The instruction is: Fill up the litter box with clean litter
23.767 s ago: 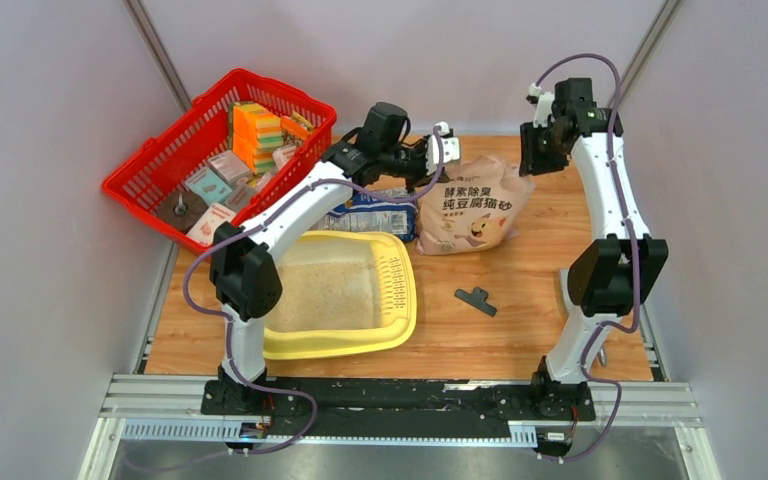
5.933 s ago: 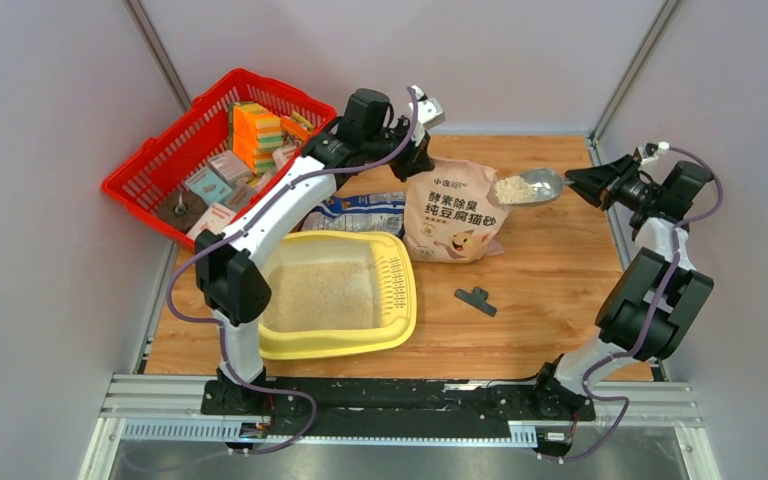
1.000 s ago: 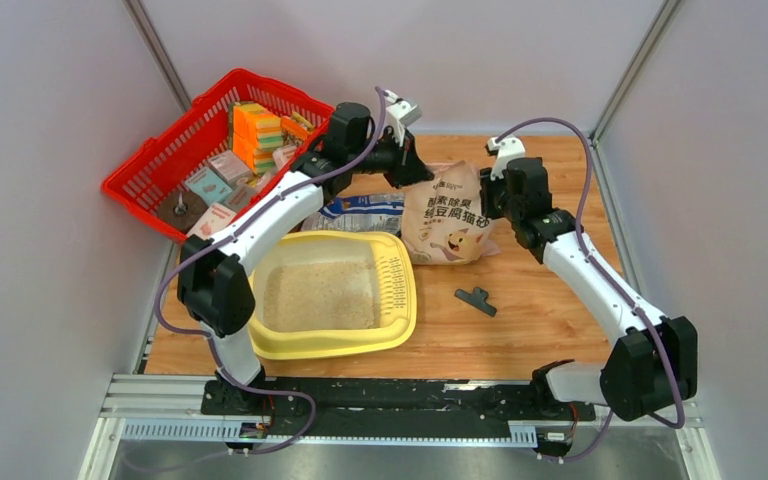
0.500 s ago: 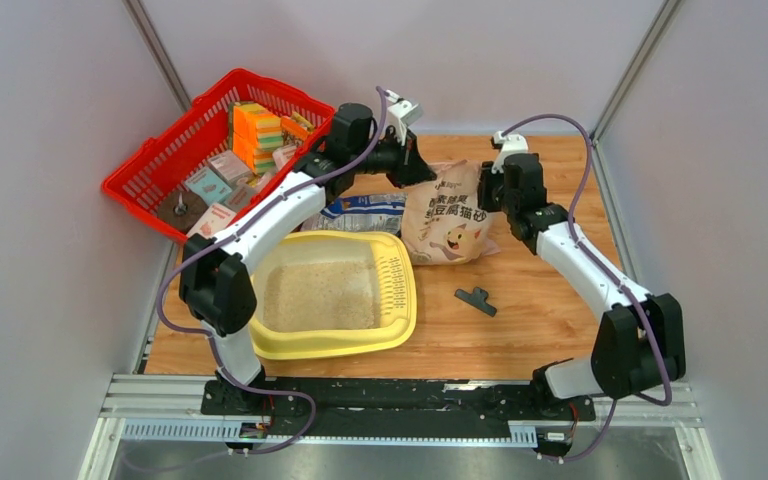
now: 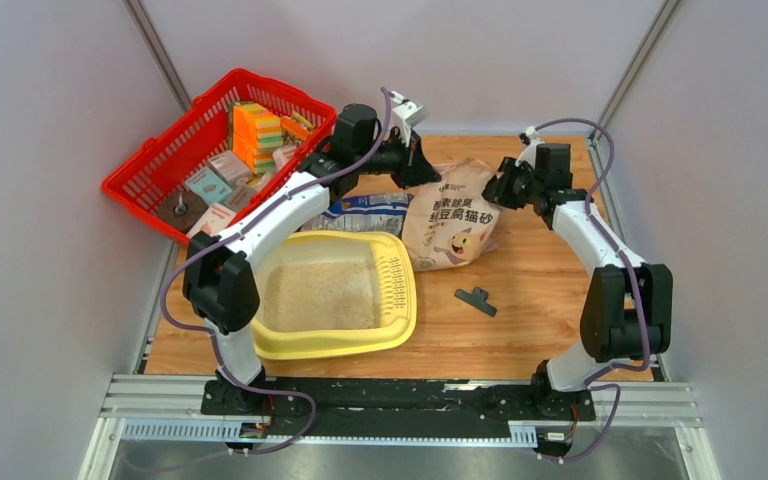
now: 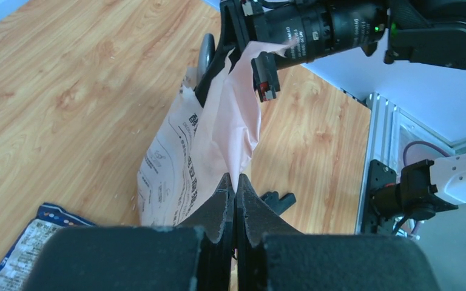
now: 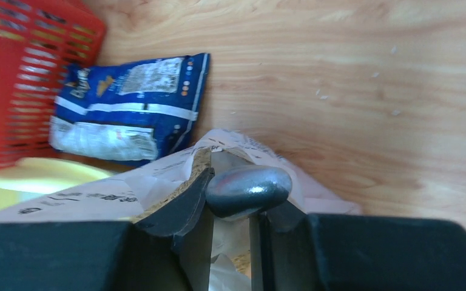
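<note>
At the tan bag [image 5: 455,215], left tool [image 6: 235,188] clamped on its rim, right tool [image 5: 495,193] clamped around a metal scoop [image 7: 249,191].

Clamping the metal scoop [image 7: 249,191] between the dark fingers of the right gripper [image 7: 227,221], with the bowl hanging at the torn mouth of the tan paper bag [image 7: 97,197]. Lying flat beyond on the wooden table [image 7: 340,91]: blue-and-white printed bag [image 7: 130,109]. Showing at the left edge: red mesh basket [image 7: 12,60] and, blurred, the litter box [image 7: 30,176] rim.
</note>
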{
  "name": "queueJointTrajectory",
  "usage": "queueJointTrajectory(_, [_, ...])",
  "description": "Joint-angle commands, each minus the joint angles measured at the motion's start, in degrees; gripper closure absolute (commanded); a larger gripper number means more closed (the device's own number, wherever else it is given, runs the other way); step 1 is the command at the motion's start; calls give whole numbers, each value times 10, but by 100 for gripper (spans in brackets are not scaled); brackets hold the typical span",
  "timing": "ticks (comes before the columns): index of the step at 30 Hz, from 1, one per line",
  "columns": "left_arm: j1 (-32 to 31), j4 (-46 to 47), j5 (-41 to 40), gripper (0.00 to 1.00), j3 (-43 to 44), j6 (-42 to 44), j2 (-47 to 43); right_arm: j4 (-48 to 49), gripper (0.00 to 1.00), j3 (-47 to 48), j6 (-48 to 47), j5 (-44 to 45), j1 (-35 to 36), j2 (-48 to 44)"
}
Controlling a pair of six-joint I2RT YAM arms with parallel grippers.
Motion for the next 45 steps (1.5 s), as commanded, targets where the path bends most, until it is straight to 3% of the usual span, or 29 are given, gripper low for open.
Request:
queueJointTrajectory(1, [-4, 92, 17, 100, 66, 20, -9, 2, 100, 0, 192, -170, -19, 11])
queueJointTrajectory(7, [-4, 62, 6, 100, 95, 40, 1, 36, 100, 0, 257, -228, -46, 2])
queueJointTrajectory(13, [-4, 20, -6, 100, 114, 96, -4, 93, 100, -16, 335, -264, -136, 8])
queueJointTrajectory(23, [-1, -17, -27, 100, 110, 184, -19, 87, 100, -24, 299, -334, -214, -11])
queueJointTrajectory(31, [2, -46, -29, 100, 96, 231, -34, 183, 100, -53, 350, -396, -249, -3])
queueJointTrajectory(38, [2, -50, -31, 100, 97, 232, -32, 103, 100, -22, 268, -443, -284, -4])
queueJointTrajectory(45, [2, -59, -31, 100, 98, 234, -32, 123, 100, -16, 255, -484, -292, 11])
